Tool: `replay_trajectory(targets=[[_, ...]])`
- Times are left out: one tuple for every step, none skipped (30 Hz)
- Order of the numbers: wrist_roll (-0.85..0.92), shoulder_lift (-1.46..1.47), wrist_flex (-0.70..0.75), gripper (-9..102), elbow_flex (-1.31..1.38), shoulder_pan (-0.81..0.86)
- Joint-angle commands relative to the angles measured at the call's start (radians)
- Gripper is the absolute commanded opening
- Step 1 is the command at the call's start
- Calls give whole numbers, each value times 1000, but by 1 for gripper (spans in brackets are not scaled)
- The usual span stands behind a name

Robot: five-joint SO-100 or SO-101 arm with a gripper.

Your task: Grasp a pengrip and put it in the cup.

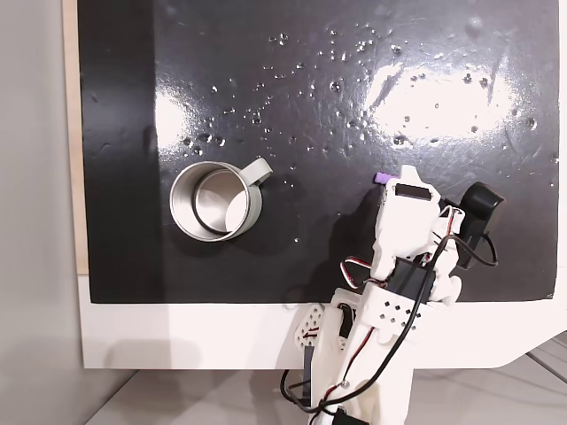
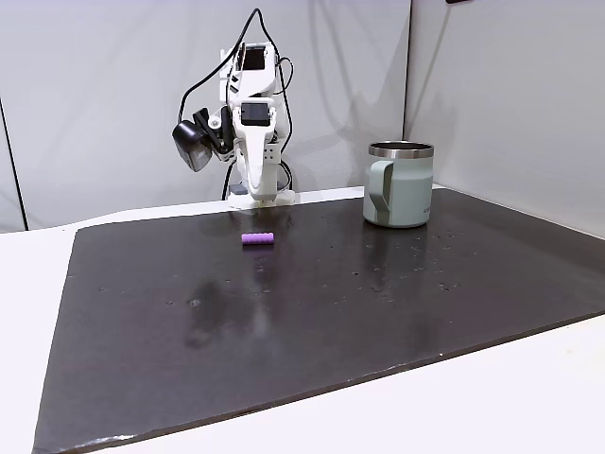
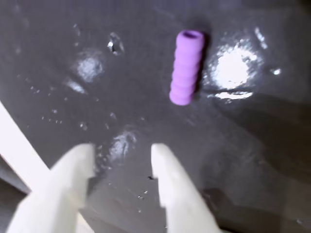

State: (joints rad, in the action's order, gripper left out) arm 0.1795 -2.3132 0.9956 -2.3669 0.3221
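In a fixed view from above, the round brushed-metal cup (image 1: pixel 215 200) with a flat loop handle stands on the left of the glossy black mat (image 1: pixel 310 106), well apart from the small purple ribbed rubber pengrip (image 1: pixel 384 178), which lies on the mat just beside the tip of the white plastic arm (image 1: pixel 403 266). In the wrist view the white two-finger gripper (image 3: pixel 122 156) hangs with jaws parted and holding nothing (the pengrip (image 3: pixel 185 67) lies free on the mat beyond the fingertips). No writing can be read on any of them.

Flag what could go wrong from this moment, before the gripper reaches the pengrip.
The pengrip lies on its side, a ribbed cylinder on a glossy mat; a touch from one finger may roll it away. The open gripper sits short of it and off to one side. The cup stands apart, so a weak pinch could drop it during the carry.
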Motion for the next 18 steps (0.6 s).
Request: replay_trajectory(targets=[[32, 67, 38, 20, 106, 15], [41, 86, 40, 22, 112, 15], [51, 104, 41, 22, 120, 15], [55, 121, 43, 23, 127, 15], [57, 143, 46, 24, 140, 15], [58, 167, 55, 24, 158, 11], [58, 193, 66, 25, 178, 8], [60, 219, 75, 26, 198, 6], [63, 247, 84, 26, 216, 5], [63, 273, 91, 26, 235, 3], [60, 299, 97, 26, 247, 2], [58, 325, 101, 27, 258, -2], [58, 350, 109, 27, 267, -5], [61, 373, 115, 28, 275, -8], [63, 391, 118, 28, 278, -9], [67, 410, 123, 28, 278, -11], [74, 428, 130, 28, 281, -14], [75, 445, 138, 28, 282, -15]])
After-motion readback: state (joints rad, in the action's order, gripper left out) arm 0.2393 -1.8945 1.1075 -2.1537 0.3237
